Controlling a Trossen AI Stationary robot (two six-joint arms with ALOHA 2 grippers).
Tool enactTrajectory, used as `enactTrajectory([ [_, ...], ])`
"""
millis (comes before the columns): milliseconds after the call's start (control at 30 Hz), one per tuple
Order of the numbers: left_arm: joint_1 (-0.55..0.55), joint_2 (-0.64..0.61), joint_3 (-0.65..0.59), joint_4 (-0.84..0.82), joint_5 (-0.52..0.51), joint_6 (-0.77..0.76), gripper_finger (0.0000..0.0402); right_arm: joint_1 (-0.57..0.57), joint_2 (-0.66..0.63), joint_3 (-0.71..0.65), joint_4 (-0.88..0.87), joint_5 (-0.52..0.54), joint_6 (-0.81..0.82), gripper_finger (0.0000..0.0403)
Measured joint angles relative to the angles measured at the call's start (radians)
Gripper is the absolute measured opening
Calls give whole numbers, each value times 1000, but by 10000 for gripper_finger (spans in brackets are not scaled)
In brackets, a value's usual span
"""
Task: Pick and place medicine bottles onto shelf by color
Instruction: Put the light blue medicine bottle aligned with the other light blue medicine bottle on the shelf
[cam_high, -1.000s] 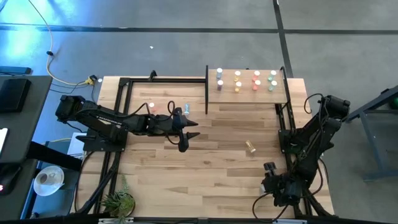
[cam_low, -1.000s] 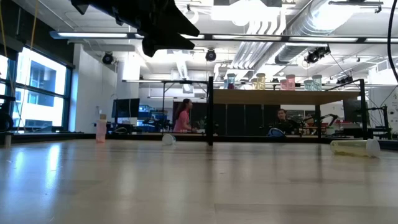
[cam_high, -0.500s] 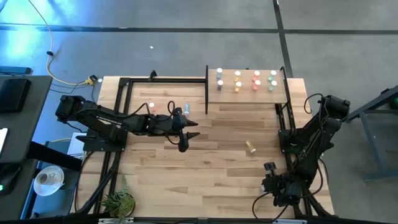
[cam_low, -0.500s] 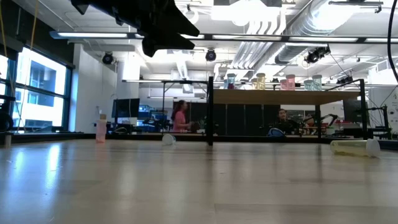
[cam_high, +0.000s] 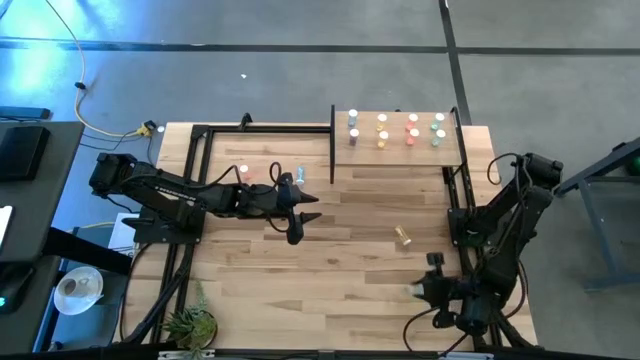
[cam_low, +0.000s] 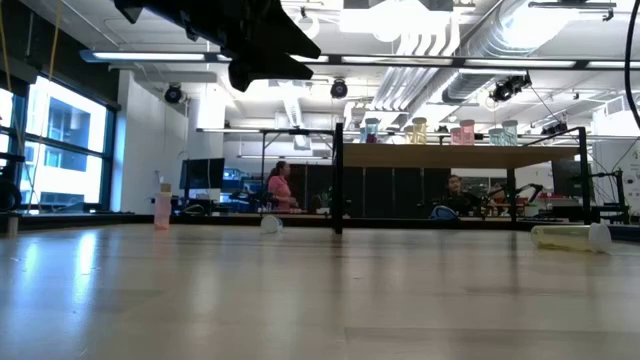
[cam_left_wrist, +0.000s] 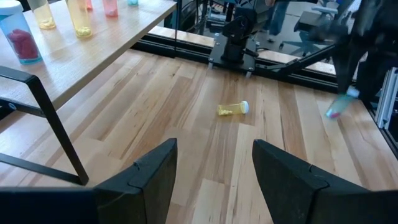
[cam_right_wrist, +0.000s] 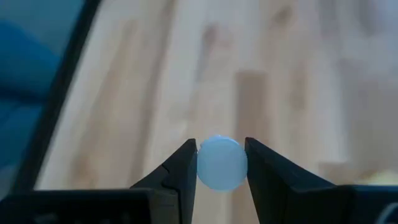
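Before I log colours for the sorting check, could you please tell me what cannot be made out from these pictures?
- Body colour of the bottle in the right pincer: the right wrist view shows only its cap end-on, the high view is too small, and the left wrist view blurs it.
- Left pincer: partly cut by the low view's top edge.
- Loose bottles by the left arm: tiny in the high view, colours unsure.

This is a big robot lab or work room. Shiny pipes (cam_low: 455, 45) and long lights (cam_low: 160, 57) hang under the bare ceiling, tall windows (cam_low: 65, 150) are on one side, and people (cam_low: 278, 188) sit at desks far behind the plank table (cam_low: 300, 290). The floor (cam_high: 300, 80) is grey concrete, with a yellow cable (cam_high: 85, 100) lying on it.
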Motion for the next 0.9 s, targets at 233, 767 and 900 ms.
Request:
enactTrajectory([
  [233, 0, 0, 0, 0, 0, 0, 198, -2, 0, 172, -324, 292, 150, 105],
  [767, 1, 0, 0, 1, 0, 61, 198, -317, -76, 418, -863, 457, 192, 105],
  [900, 12, 0, 0, 7, 1, 61, 198, -432, -163, 418, -864, 454, 140, 105],
])
